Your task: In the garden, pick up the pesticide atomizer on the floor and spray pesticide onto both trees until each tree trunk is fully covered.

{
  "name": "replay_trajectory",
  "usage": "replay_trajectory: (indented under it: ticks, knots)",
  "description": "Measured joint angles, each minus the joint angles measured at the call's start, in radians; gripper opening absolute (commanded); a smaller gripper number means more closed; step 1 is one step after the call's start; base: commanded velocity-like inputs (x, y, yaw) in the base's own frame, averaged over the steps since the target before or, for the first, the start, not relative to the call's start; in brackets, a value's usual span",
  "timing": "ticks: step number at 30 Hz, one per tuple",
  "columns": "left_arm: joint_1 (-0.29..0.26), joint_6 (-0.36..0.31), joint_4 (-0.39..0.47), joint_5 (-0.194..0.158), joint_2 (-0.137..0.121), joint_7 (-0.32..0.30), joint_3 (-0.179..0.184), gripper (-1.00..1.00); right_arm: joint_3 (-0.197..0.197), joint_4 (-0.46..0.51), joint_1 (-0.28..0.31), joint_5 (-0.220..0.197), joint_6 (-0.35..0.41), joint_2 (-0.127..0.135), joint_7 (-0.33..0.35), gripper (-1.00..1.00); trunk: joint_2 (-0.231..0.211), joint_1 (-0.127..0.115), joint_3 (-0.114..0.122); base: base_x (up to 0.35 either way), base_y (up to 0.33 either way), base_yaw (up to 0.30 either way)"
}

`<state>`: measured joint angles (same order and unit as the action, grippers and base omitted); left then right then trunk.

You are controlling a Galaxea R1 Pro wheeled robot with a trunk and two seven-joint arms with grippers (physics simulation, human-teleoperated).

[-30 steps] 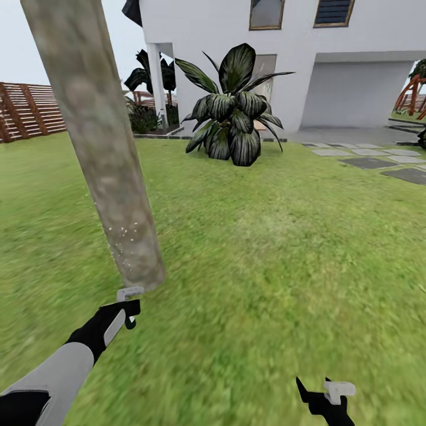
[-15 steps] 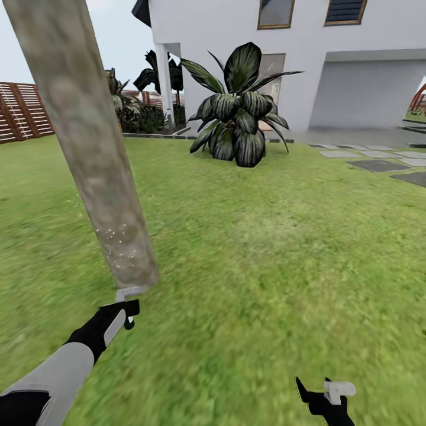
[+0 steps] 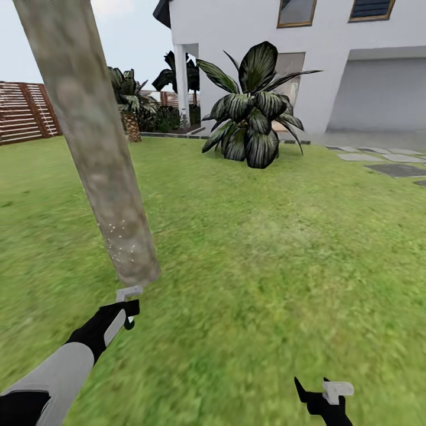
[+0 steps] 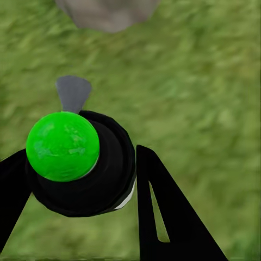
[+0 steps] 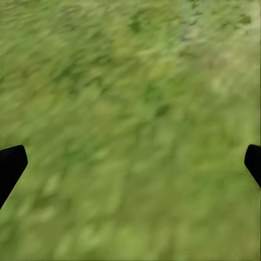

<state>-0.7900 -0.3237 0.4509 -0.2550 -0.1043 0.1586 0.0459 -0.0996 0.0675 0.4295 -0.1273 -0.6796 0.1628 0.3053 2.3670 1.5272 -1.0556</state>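
Green-capped pesticide atomizer (image 4: 70, 157) clamped in left gripper (image 3: 125, 312) fingers, near base of tree trunk (image 3: 94, 142) bearing pale pesticide specks (image 3: 124, 239). Right gripper (image 3: 322, 399) fingers apart over grass (image 5: 136, 109).

You are in a home garden: grass lawn (image 3: 266, 248), slatted wooden fence (image 3: 26, 112), a white house (image 3: 248, 35) with garage door (image 3: 381, 94), and stepping stones (image 3: 384, 163).

You see a mottled grey-tan trunk (image 3: 97, 148) flecked with pale specks (image 3: 121, 236), green grass (image 3: 266, 254), and a black bottle with a bright green cap (image 4: 63, 145).
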Motion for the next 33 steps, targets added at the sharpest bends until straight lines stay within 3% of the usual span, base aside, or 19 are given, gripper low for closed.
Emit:
replay_trajectory:
  ticks: [5, 22, 33]
  knots:
    - [0.0, 0.0, 0.0, 0.0, 0.0, 0.0, 0.0, -1.0, 0.0, 0.0, 0.0, 0.0, 0.0, 0.0, 0.0, 1.0, 0.0, 0.0, 0.0, 0.096, -0.276, 0.202]
    - [0.0, 0.0, -0.001, 0.0, 0.0, 0.0, 0.001, -1.0, 0.0, -0.001, 0.0, 0.0, 0.0, 0.0, 0.0, 1.0, 0.0, 0.0, 0.0, 0.162, -0.255, 0.014]
    - [0.0, 0.001, -0.001, 0.0, 0.0, 0.001, 0.0, -1.0, 0.0, -0.001, 0.0, 0.0, 0.0, 0.0, 0.0, 1.0, 0.0, 0.0, 0.0, 0.136, -0.255, 0.25]
